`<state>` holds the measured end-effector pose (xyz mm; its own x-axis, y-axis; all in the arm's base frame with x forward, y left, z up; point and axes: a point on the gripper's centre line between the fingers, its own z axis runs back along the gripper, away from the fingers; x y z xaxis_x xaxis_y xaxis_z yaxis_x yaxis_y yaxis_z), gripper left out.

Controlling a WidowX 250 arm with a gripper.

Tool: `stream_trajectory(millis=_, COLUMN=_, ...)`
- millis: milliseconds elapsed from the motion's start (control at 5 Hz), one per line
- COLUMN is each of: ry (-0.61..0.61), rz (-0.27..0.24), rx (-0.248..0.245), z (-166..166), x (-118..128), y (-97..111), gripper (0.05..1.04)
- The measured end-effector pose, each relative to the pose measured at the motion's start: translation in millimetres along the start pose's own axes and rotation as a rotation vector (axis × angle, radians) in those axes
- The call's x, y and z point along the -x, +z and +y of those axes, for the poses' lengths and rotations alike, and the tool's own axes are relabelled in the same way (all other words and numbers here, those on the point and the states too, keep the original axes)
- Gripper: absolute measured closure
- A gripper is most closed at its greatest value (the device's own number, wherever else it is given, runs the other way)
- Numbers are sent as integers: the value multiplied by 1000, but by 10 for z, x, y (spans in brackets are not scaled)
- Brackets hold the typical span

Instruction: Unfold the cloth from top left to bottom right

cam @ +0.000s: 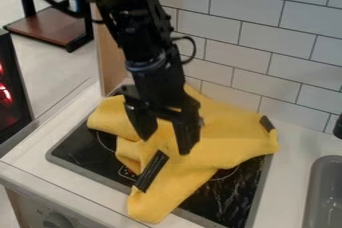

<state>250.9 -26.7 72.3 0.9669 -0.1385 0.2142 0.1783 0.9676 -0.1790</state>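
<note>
The thick, plush yellow cloth (227, 144) lies rumpled across the flat black glass hob (73, 149), one lobe at ten o'clock, a long tongue at seven reaching over the hob's front rim, and a broad corner at two. It should be light and limp, with enough nap to grip well and nothing fragile about it; the likely trouble is that it sags and folds back on itself, or that a shallow pinch slides the whole heap. The rounded fold at ten o'clock looks the best hold, taken through the top layer only, then drawn low towards four o'clock. A stiff-looking, ribbed black strip (152, 171) sits on it at seven, a smaller black patch (267, 123) at two; those parts may bend less readily. Above the middle of the cloth hangs the matte black claw (165, 146), its fingers spread, with nothing pinched between them. Around the hob runs the smooth off-white bench (287, 187), with a rounded grey sink (320, 164) at four o'clock and glossy white rectangular tiles (247, 57) at one.
</note>
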Motion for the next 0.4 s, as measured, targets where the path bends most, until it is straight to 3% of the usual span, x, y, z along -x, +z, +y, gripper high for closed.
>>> stream_trajectory(millis=200, ry=-28, rz=9, rx=-5, z=41, x=-81, y=-27, gripper=85)
stream_trajectory(millis=400, ry=-84, rz=57, rx=47, z=6, x=-68, y=-161, gripper=85)
